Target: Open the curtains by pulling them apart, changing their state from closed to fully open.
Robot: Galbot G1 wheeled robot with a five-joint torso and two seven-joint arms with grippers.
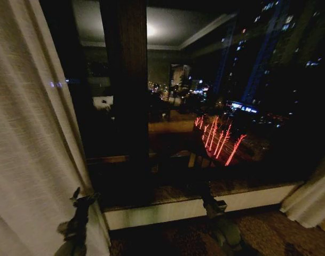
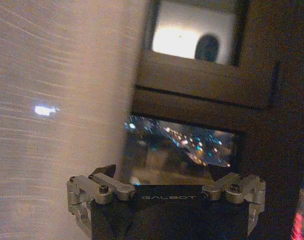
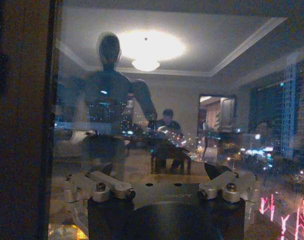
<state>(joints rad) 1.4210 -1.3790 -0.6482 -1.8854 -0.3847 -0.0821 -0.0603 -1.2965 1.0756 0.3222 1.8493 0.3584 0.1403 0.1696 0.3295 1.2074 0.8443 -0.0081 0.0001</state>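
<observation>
A dark window (image 1: pixel 247 106) with a wooden frame post (image 1: pixel 127 96) above a pale sill (image 1: pixel 173 209).

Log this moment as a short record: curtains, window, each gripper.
left curtain: sheer cream panel drawn to the left side of the window
right curtain: bunched at the lower right edge
window: glass uncovered between them, night city lights beyond
left gripper: open, at the left curtain's inner edge
right gripper: open, low before the sill, apart from any fabric
</observation>
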